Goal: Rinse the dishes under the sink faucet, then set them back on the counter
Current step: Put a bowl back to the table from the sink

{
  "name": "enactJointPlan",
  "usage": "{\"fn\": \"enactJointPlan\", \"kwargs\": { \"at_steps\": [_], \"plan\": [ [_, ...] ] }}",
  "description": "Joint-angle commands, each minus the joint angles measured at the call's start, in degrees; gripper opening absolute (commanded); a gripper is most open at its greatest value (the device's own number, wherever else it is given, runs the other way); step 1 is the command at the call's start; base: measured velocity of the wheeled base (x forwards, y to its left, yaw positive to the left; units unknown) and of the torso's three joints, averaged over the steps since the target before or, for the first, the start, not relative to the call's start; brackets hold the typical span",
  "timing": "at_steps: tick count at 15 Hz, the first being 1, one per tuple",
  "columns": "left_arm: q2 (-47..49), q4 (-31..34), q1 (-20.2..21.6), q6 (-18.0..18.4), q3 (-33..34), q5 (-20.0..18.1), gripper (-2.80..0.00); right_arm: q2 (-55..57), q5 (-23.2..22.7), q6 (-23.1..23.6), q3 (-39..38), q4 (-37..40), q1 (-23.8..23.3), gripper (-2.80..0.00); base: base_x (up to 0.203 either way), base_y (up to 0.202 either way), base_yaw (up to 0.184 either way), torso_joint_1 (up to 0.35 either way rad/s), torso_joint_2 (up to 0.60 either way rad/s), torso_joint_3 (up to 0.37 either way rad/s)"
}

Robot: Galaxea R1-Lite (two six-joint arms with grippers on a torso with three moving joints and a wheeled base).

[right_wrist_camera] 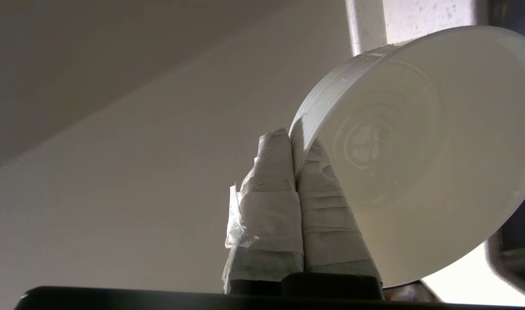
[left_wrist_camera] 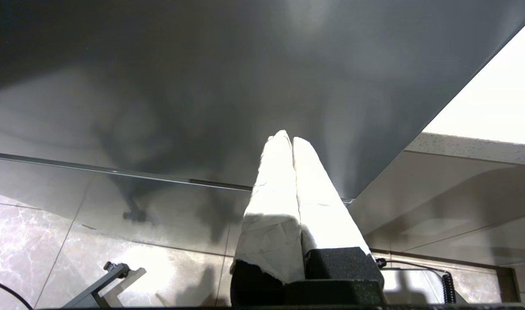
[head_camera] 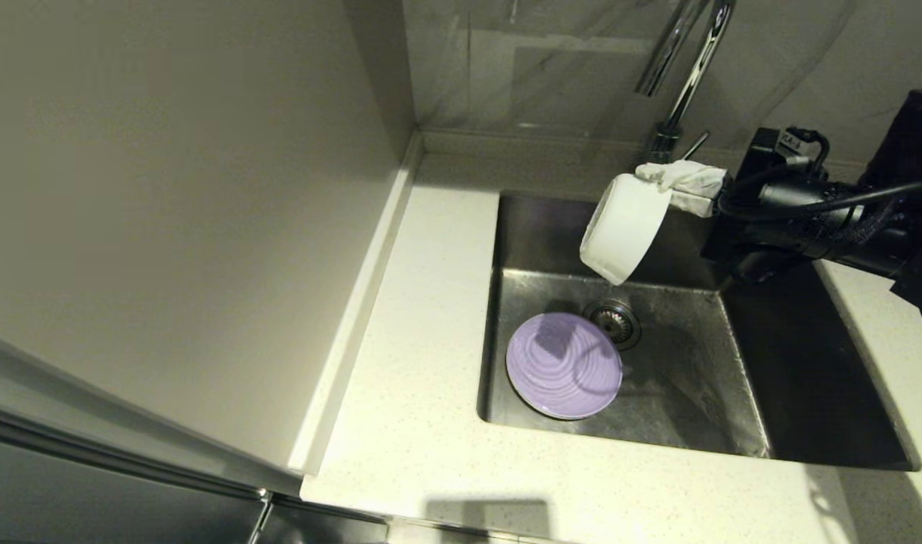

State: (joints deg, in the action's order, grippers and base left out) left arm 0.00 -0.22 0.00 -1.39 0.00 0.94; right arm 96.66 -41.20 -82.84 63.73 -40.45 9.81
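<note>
The right gripper (head_camera: 669, 181) is seen above the back part of the sink (head_camera: 688, 393), and its two fingers (right_wrist_camera: 271, 181), wrapped in white cloth, are pressed together on the rim of the small white bowl (head_camera: 626, 228), which is held tilted on its side in the air, with its lowest edge hanging over the drain strainer (head_camera: 614, 321). In the right wrist view the inside of the bowl (right_wrist_camera: 417, 155) is turned toward the camera, and one finger is placed outside the wall and the other inside it; part of the bowl is cut off by the edge of that picture. The black right arm (head_camera: 831, 219) is reached in from the right side, and its far end is cut off. Just behind the gripper the chrome faucet (head_camera: 684, 75) is found; only its lower stem and part of the curve are shown, and whether water is running cannot be told. On the sink bottom, near the left wall and just beside the strainer, the lavender plate (head_camera: 564, 366) is laid flat. The right part of the basin is covered in dark shadow. The white speckled counter (head_camera: 423, 363) is spread to the left and in front of the sink. The cream-beige plate is not found in any view. The left gripper (left_wrist_camera: 291, 144) is shown only in its own wrist view, parked low beside a grey cabinet panel (left_wrist_camera: 202, 77) above a tiled floor (left_wrist_camera: 51, 241), with its wrapped fingers closed together on nothing.
</note>
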Motion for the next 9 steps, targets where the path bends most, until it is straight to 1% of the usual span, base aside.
{"fn": "enactJointPlan", "kwargs": {
  "at_steps": [1,2,3,4,6,7,8,9],
  "plan": [
    [-0.1,0.0,0.0,0.0,0.0,0.0,-2.80,-0.1,-1.5,6.8,-0.6,0.3,-0.8,-2.80,0.000,0.000,0.000,0.000,0.00,0.000],
    [-0.1,0.0,0.0,0.0,0.0,0.0,-2.80,-0.5,-3.1,13.9,-1.0,2.3,-2.2,-2.80,0.000,0.000,0.000,0.000,0.00,0.000],
    [-0.1,0.0,0.0,0.0,0.0,0.0,-2.80,-0.8,-4.6,22.4,-1.1,5.7,-3.8,-2.80,0.000,0.000,0.000,0.000,0.00,0.000],
    [-0.1,0.0,0.0,0.0,0.0,0.0,-2.80,-1.1,-5.5,33.9,-1.0,10.6,-5.4,-2.80,0.000,0.000,0.000,0.000,0.00,0.000],
    [-0.1,0.0,0.0,0.0,0.0,0.0,-2.80,-1.5,-5.4,60.4,0.0,23.5,-9.2,-2.80,0.000,0.000,0.000,0.000,0.00,0.000],
    [-0.1,0.0,0.0,0.0,0.0,0.0,-2.80,-1.8,-3.3,73.5,1.1,33.0,-11.5,-2.80,0.000,0.000,0.000,0.000,0.00,0.000],
    [-0.1,0.0,0.0,0.0,0.0,0.0,-2.80,-2.4,1.7,83.2,2.4,42.7,-13.9,-2.80,0.000,0.000,0.000,0.000,0.00,0.000],
    [-0.1,0.0,0.0,0.0,0.0,0.0,-2.80,-3.1,8.6,88.4,3.6,47.8,-15.7,-2.80,0.000,0.000,0.000,0.000,0.00,0.000]
  ]
}}
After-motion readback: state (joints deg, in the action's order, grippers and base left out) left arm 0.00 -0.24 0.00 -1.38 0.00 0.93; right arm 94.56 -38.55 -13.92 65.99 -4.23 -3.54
